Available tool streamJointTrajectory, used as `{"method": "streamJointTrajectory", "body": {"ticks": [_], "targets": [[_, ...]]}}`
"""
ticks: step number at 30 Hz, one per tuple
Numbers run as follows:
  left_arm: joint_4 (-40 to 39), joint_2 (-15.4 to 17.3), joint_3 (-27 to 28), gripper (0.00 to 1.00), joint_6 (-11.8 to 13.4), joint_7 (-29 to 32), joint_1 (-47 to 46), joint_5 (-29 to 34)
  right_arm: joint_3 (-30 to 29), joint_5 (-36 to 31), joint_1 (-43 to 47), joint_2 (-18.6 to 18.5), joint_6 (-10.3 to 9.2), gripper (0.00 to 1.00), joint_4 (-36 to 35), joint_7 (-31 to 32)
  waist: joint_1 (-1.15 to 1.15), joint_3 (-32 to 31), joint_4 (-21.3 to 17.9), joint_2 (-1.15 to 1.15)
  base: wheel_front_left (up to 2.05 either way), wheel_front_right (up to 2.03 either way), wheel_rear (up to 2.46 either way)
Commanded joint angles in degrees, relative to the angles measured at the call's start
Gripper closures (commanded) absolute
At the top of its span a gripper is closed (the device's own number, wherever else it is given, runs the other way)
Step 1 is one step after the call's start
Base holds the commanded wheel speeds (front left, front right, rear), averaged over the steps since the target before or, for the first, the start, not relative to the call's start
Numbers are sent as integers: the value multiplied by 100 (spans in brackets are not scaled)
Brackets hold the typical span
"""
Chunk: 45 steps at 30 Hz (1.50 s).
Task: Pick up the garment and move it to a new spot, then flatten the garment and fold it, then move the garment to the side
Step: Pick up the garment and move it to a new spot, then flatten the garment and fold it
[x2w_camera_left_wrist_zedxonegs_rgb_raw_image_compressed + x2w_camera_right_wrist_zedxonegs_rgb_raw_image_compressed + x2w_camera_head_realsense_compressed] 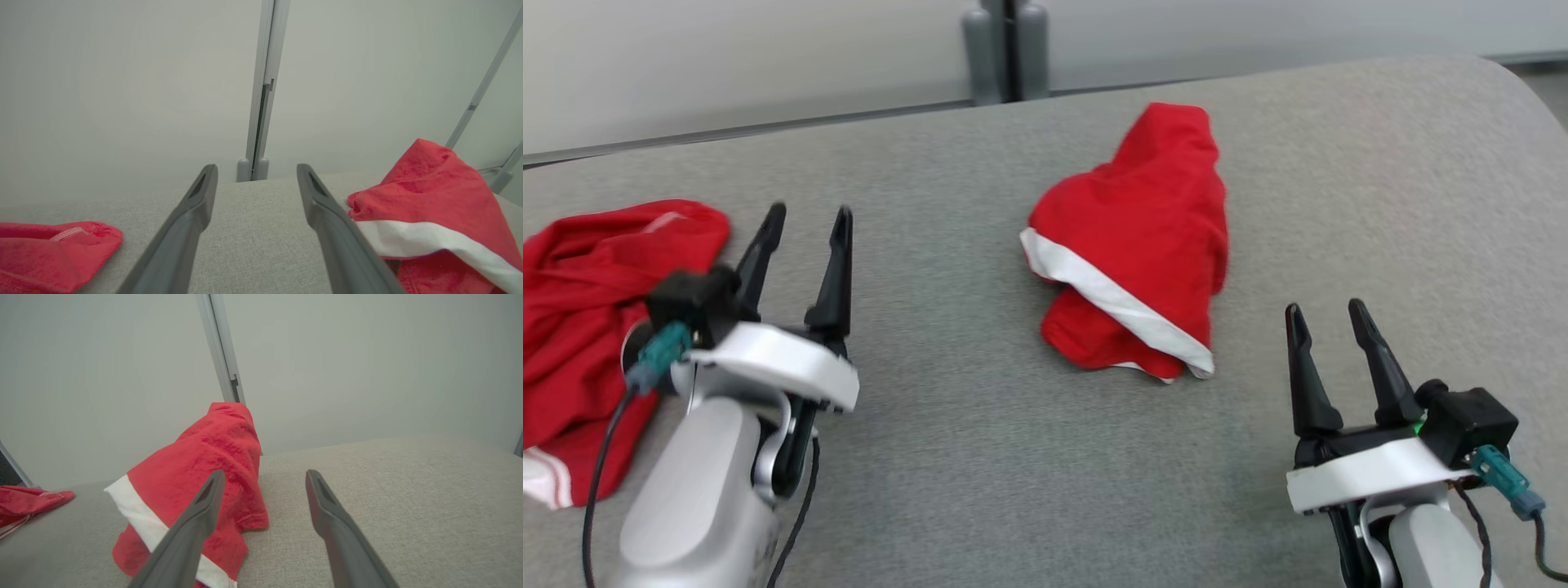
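Left jaws: parted and empty, over bare bench (980,457).
Right jaws: parted and empty too, near the bench's front right.
Garment (1131,245): red with a white band, bunched in a heap mid-bench, ahead of and between my two jaws, touching neither.
Risk one: the heap hides its edges, so I might pinch several layers at once and it would lift as a lump.
Risk two: a second red cloth (580,310) lies just beside my left wrist and could snag as that arm moves.
Around: a grey post (1005,49) stands beyond the far edge.
In the way: only open bench lies between my jaws and the garment.
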Motion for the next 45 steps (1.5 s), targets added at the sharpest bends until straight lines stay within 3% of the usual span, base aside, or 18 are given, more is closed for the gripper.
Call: {"method": "streamJointTrajectory", "body": {"ticks": [1,5,14,24,44,45], "targets": [[-97,54,57,0,-80,-57,277,7,17,-77,111,-16,0,0,40,-34,0,-277,401,0,0,0,0],[-452,34,220,0,-183,-90,876,73,-29,-293,279,-16,0,0,129,-34,0,-452,711,0,0,0,0],[-1177,-436,808,0,-327,-85,1863,303,-81,-417,493,-17,0,0,182,-34,0,-576,979,0,0,0,0],[-1158,-619,1000,0,-475,-86,1716,547,-131,-1098,486,-15,0,0,683,-34,0,-274,947,0,0,0,0],[-1029,-689,839,0,-535,-87,1380,662,-399,-1386,-163,-16,0,0,1702,-34,0,154,1047,0,0,0,0],[-1024,-681,814,0,-535,-86,1377,652,-410,-1415,-199,-16,0,30,1744,-34,0,161,1052,0,0,0,0]]}}
